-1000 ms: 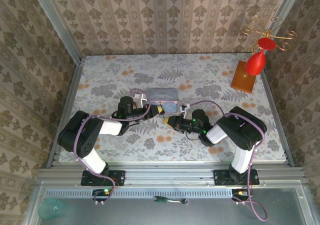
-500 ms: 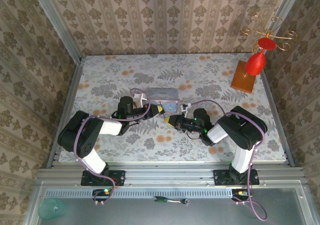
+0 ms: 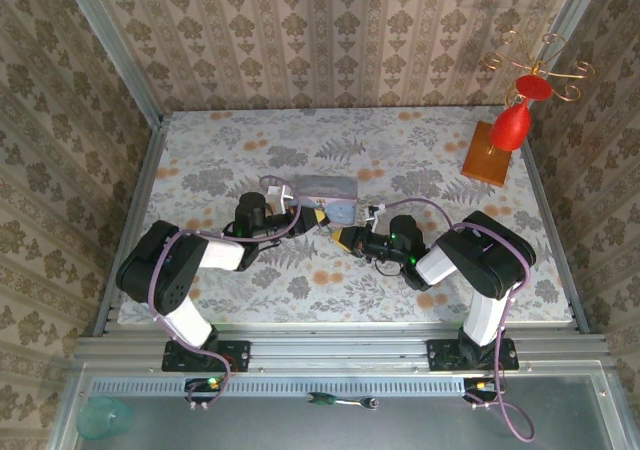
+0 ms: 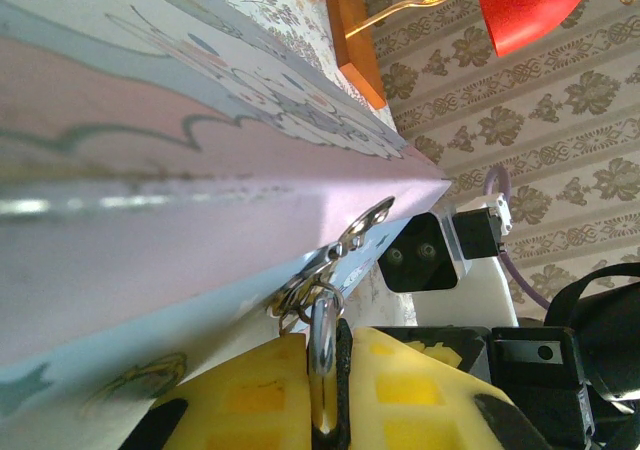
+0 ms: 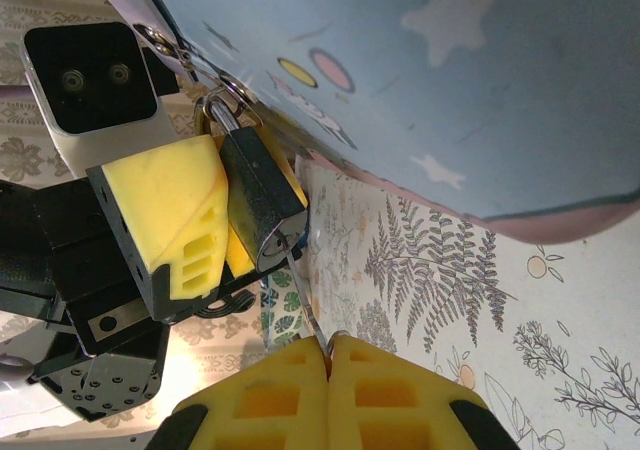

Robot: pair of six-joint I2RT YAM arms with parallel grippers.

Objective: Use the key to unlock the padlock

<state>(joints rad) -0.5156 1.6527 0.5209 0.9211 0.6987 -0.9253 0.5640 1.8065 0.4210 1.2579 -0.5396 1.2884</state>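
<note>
A pastel tin box (image 3: 325, 190) lies mid-table, and the tiny dark padlock (image 5: 258, 195) hangs by its silvery shackle (image 4: 325, 335) from the box's clasp ring. My left gripper (image 4: 335, 345) is shut on the padlock, its yellow pads (image 5: 170, 215) clamping the body from the side. My right gripper (image 5: 328, 342) is shut on the key (image 5: 303, 295). The key's thin silvery blade runs up to the lock's bottom face, where its tip meets the keyhole. From above, the left gripper (image 3: 316, 217) and right gripper (image 3: 341, 236) meet nose to nose at the box's front edge.
A wooden stand (image 3: 488, 158) with a red cone and gold wire curls stands at the back right. Patterned walls close the table on three sides. A screwdriver (image 3: 340, 401) and a green cup (image 3: 100, 417) lie below the near rail.
My right gripper has crept slightly toward the box with the key. The left arm and the padlock have stayed put.
</note>
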